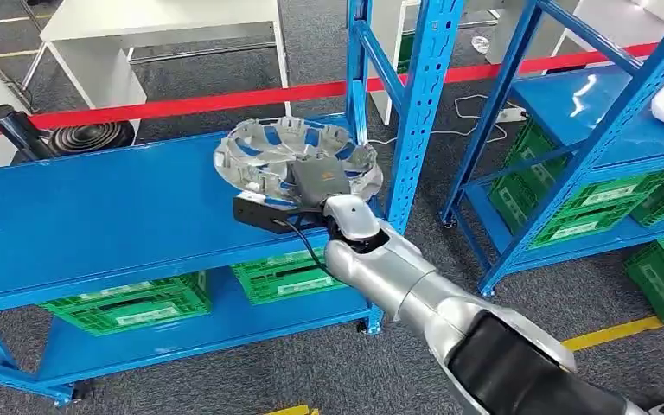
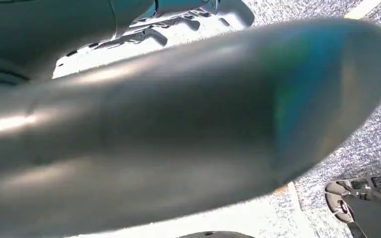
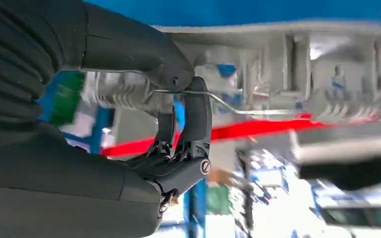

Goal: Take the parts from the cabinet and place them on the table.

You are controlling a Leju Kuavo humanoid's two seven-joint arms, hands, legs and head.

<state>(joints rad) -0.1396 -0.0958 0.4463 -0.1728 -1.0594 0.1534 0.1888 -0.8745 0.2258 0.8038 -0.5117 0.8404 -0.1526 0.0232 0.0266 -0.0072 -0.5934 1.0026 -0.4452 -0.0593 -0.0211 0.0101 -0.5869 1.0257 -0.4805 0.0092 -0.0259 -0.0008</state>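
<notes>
A silver wheel cover (image 1: 259,151) with blue showing through its openings lies on the blue cabinet shelf (image 1: 95,207), near the shelf's right end. My right hand (image 1: 318,177) reaches in from below and sits on the cover's near rim. In the right wrist view the thumb and dark fingers (image 3: 193,114) pinch the thin wire ring and the rim of the wheel cover (image 3: 287,64). In the left wrist view my left hand (image 2: 178,129) is a big blurred grey shape very close to the lens, and how its fingers stand is unclear.
A blue upright post (image 1: 415,112) stands right beside the wheel cover. Green crates (image 1: 130,303) fill the lower shelf. A second blue rack (image 1: 588,112) with green crates stands to the right. Red barrier tape (image 1: 181,104) and a white table (image 1: 156,26) lie beyond the cabinet.
</notes>
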